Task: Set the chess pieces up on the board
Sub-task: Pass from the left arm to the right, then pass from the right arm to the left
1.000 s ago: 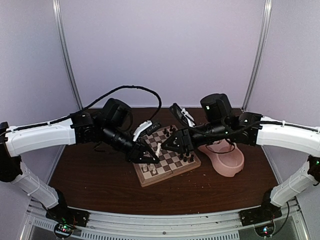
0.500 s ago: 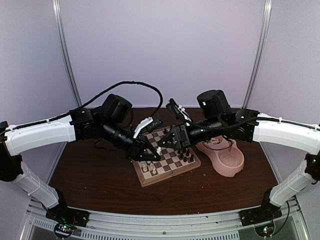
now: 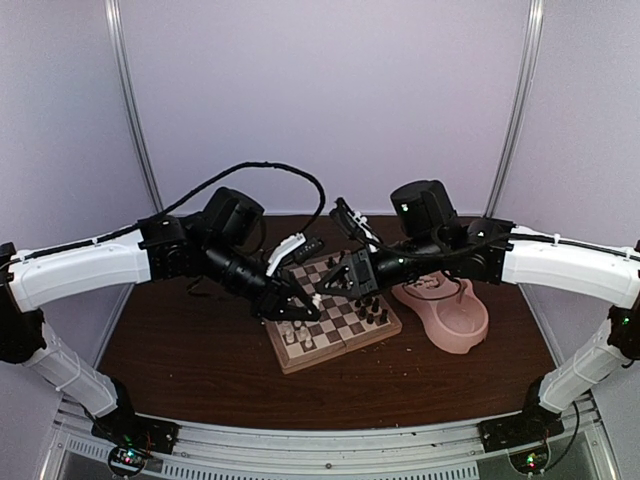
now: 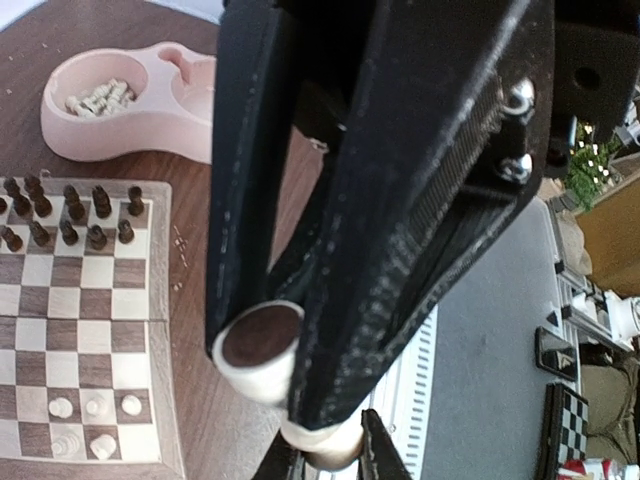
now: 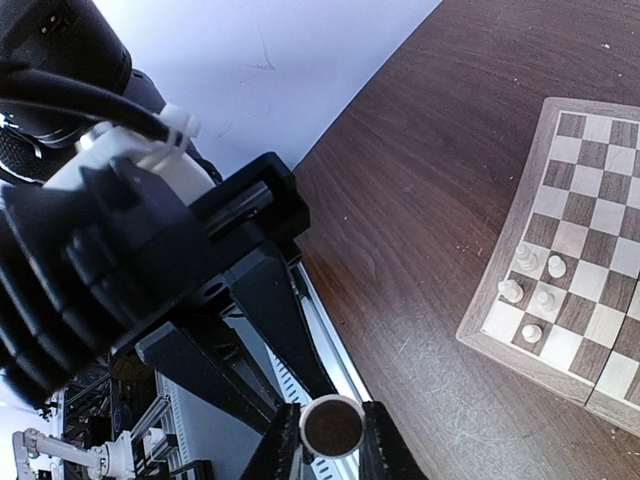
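Both grippers meet above the board [image 3: 350, 330], tip to tip. My left gripper [image 3: 303, 310] is shut on a cream-white chess piece [image 4: 258, 352] whose dark felt base faces its camera. My right gripper [image 3: 327, 289] is shut on a cream-white piece with a dark base [image 5: 333, 428]. In the left wrist view the left fingertips [image 4: 375, 450] pinch a cream end [image 4: 322, 440] just below the right jaws. I cannot tell whether this is one piece or two. Several white pieces [image 5: 530, 285] stand at one end of the board [image 5: 600, 380]. Dark pieces [image 4: 70, 215] stand at the other end.
A pink double bowl [image 3: 462, 325] sits right of the board, with loose white pieces [image 4: 95, 97] in one well. Dark wooden tabletop [image 5: 440, 190] surrounds the board. An aluminium rail [image 3: 320, 440] runs along the near edge.
My right gripper has moved left toward my left gripper. The gap between the two has closed around the white piece above the board.
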Tool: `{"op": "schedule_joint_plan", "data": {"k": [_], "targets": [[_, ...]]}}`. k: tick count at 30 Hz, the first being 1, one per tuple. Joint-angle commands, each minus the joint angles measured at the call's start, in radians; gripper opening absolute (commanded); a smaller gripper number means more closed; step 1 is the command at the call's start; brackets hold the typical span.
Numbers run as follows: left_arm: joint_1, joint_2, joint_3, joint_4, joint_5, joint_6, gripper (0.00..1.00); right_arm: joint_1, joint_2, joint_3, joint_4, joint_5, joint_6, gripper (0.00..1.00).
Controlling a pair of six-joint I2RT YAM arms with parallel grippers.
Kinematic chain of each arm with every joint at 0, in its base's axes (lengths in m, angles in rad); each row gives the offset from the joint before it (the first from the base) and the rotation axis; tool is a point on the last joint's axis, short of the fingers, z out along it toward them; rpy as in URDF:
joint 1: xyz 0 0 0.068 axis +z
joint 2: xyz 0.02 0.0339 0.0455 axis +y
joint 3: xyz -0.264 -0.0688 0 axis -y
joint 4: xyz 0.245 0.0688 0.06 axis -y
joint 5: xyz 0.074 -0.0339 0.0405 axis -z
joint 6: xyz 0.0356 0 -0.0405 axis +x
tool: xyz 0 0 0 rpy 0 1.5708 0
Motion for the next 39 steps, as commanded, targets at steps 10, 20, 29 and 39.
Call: {"op": "schedule_joint_plan", "data": {"k": [10,20,29,39], "targets": [[0.046,-0.226,-0.302,0.561,-0.108,-0.362,0.54,-0.008,-0.117,-0.149,0.389,0.16,0.088,0.07],[0.046,-0.244,-0.43,1.032,-0.158,-0.743,0.49,-0.007,-0.144,-0.263,0.725,0.246,0.125,0.08],[0.045,-0.222,-0.401,1.029,-0.198,-0.781,0.46,0.005,-0.125,-0.264,0.782,0.232,0.116,0.08],[0.045,-0.209,-0.4,1.08,-0.208,-0.802,0.4,0.011,-0.109,-0.287,0.816,0.218,0.128,0.08]]}}
